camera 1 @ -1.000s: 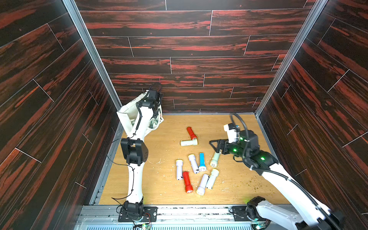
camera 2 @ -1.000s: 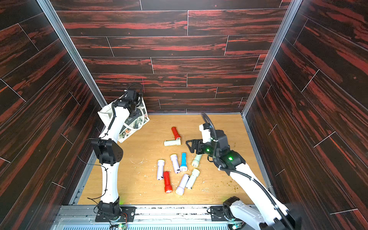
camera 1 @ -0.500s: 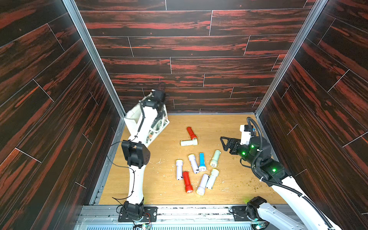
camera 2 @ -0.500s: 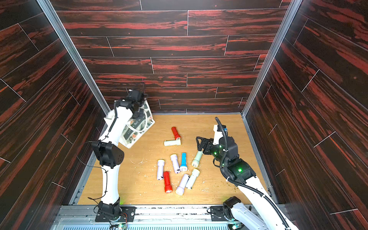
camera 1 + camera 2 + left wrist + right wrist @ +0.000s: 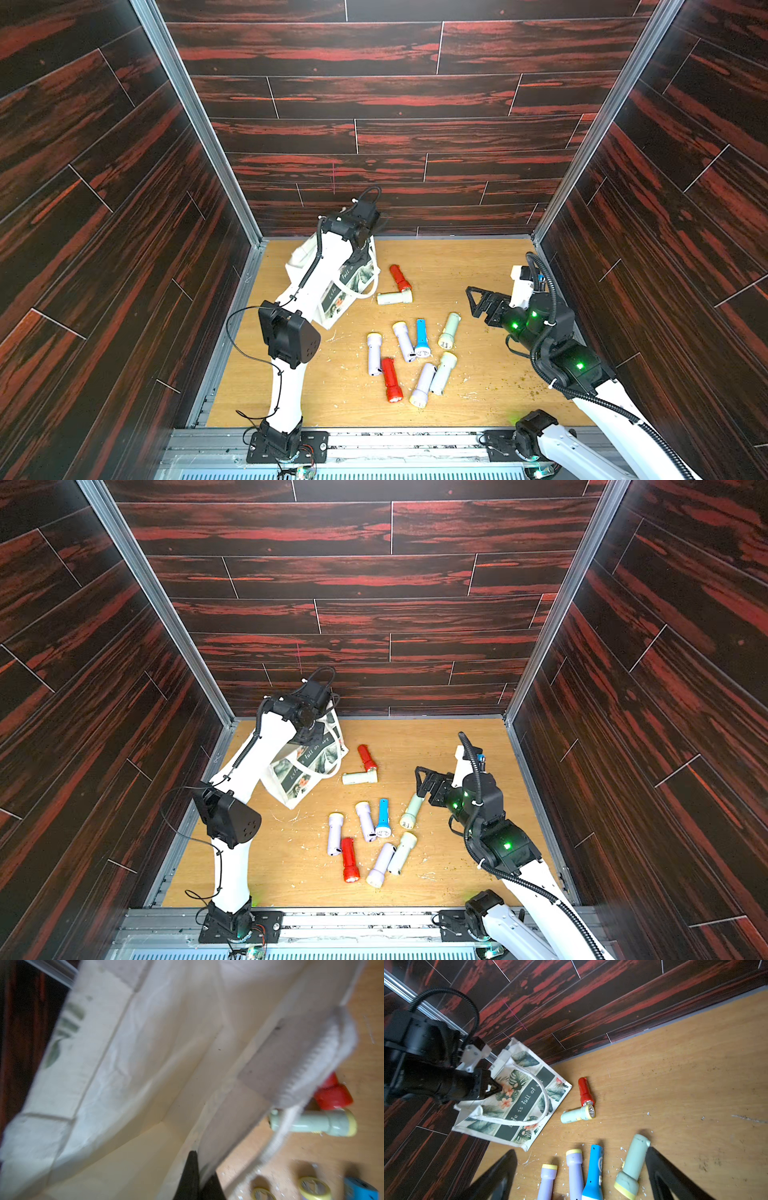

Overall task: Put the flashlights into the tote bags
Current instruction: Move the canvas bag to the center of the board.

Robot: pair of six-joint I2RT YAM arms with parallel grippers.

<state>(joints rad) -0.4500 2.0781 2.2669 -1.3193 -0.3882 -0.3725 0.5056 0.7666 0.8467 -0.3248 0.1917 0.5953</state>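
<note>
- We have bare light wooden tabletop [image 5: 478, 266] along the back wall and right side, room for our spread right gripper [image 5: 471, 301]
- Seven small plastic cylinder flashlights [image 5: 409, 353] crowd the middle, several touching, gaps narrow
- The pale mint flashlight [image 5: 449, 330] at their right edge has bare board beside it
- The cream canvas tote bag with leafy print [image 5: 353, 286], pinched by our left gripper [image 5: 498, 1089], blocks the back left corner
- A red plastic flashlight [image 5: 400, 277] and a cream plastic flashlight [image 5: 394, 297] touch just beside the tote, narrowing our way

Left arm [image 5: 328, 266] arched up, left gripper [image 5: 499, 1088] pinched tight, seemingly on the tote bag [image 5: 527, 1093] rim; right gripper [image 5: 580, 1150] held raised, spread wide.
</note>
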